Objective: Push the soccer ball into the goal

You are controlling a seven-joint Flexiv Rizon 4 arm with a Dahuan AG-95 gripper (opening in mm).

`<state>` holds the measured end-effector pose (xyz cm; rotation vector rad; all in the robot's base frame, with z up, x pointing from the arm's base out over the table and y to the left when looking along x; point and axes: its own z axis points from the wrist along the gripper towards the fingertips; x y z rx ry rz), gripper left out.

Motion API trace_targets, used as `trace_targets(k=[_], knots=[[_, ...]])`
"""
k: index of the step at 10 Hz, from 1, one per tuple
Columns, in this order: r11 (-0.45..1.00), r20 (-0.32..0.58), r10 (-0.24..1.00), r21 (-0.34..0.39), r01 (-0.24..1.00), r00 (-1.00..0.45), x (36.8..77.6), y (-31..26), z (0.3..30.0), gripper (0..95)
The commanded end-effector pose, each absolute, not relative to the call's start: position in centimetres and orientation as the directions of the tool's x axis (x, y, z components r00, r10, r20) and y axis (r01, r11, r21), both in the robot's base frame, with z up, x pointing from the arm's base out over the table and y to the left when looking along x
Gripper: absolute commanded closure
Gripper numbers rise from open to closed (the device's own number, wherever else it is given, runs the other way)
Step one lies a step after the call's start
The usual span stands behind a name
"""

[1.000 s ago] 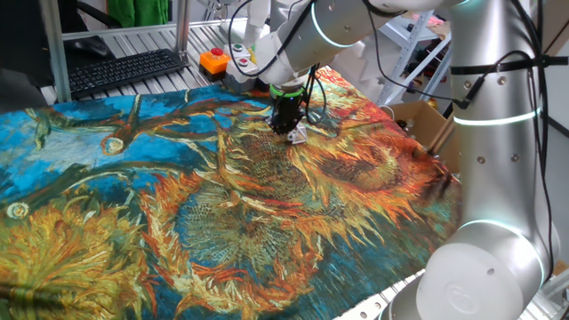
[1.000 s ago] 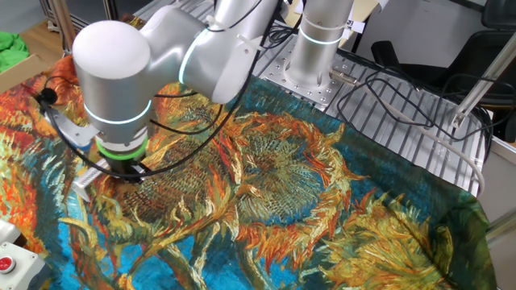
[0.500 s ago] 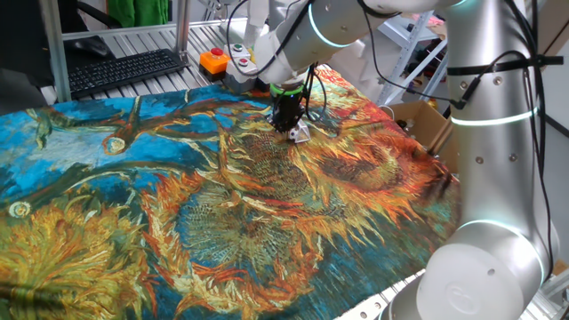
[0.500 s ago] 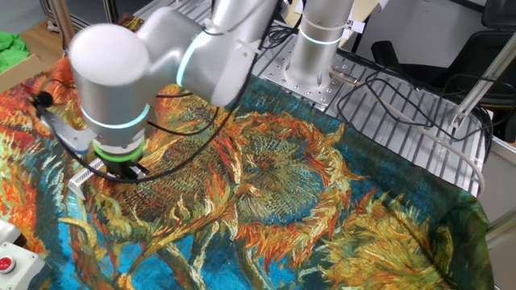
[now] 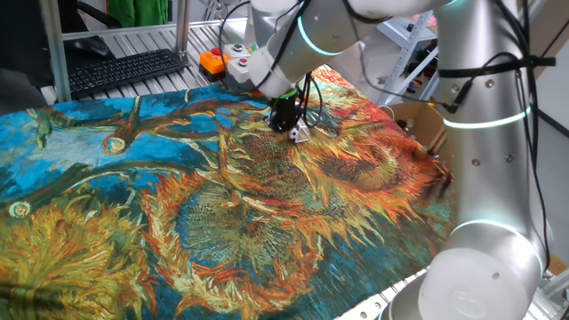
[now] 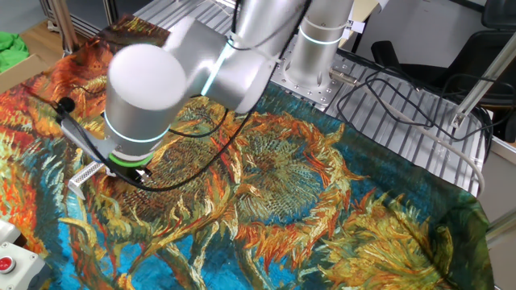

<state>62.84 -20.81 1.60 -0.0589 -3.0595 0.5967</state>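
My gripper [image 5: 284,123] hangs low over the sunflower-patterned cloth [image 5: 222,213], its dark fingers close to the fabric. The goal [image 5: 300,134], a small pale wedge frame, lies right beside the fingers on their near-right side. It also shows in the other fixed view [image 6: 85,174], just left of the gripper [image 6: 135,172], which the big wrist mostly hides. The soccer ball does not show in either view; the gripper may hide it. I cannot tell how the jaws stand.
A box with coloured buttons [image 5: 227,60] stands behind the cloth and shows again at the near left corner [image 6: 10,256]. A black keyboard [image 5: 124,69] lies at the back left. A cardboard box [image 5: 418,124] stands off the right edge. Cables [image 6: 403,89] lie beside the arm's base.
The wrist has swung and the gripper has shifted slightly away from the goal, toward the back of the cloth. The goal has hardly moved.
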Motion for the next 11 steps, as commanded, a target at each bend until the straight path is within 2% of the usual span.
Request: trace_targets(k=[1,3,4,7,8,9,11], knots=[[0.928,-0.008,0.024,-0.372,0.025,-1.0,62.9,-21.6,1.2,95.0],[0.928,-0.01,0.002,-0.373,0.005,-1.0,63.0,-22.4,0.8,95.0],[0.933,-0.002,0.036,-0.358,0.034,-0.999,63.1,-22.2,0.9,95.0],[0.955,-0.006,0.086,-0.283,0.085,-0.996,63.2,-21.5,1.3,95.0],[0.971,0.0,0.12,-0.209,0.117,-0.993,63.3,-21.3,1.5,95.0],[0.975,0.006,0.133,-0.179,0.13,-0.991,63.4,-20.9,1.8,95.0],[0.974,0.015,0.176,-0.146,0.172,-0.984,63.8,-19.5,2.8,95.0]])
